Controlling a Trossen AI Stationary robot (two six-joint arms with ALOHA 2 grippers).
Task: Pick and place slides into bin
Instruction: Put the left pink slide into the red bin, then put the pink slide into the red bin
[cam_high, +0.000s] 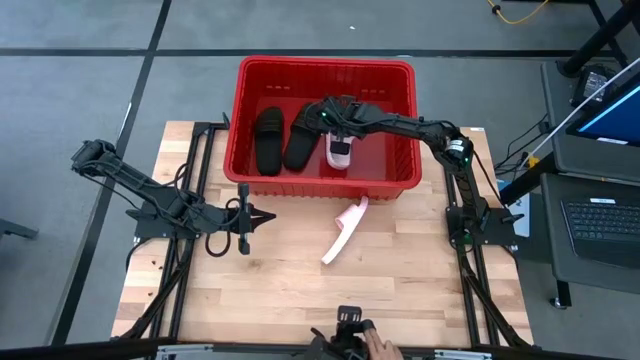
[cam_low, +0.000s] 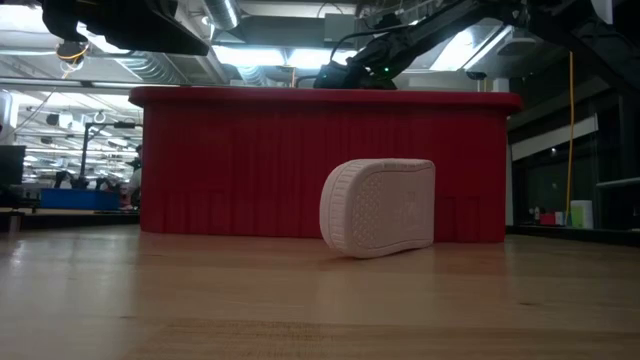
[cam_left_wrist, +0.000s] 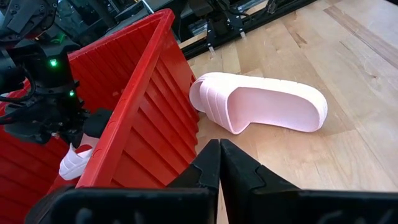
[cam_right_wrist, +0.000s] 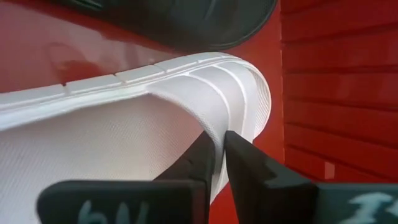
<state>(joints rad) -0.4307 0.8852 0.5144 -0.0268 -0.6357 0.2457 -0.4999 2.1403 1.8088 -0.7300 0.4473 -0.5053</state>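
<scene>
Right hand (cam_right_wrist: 214, 155) pinching pink slide (cam_high: 339, 150) strap in bin (cam_high: 400, 186); slide lengthwise front-to-back.

Dark jointed arms (cam_high: 150, 195) with black cables, green lights.

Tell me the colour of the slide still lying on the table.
Pale pink slide, clearest in the left wrist view.

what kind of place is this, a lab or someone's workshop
Most likely a robotics lab or large open workspace. The wooden table stands on grey floor beside a desk with a laptop, and the low view shows exposed ceiling ducts and strip lights with more workbenches far behind the red bin.
</scene>
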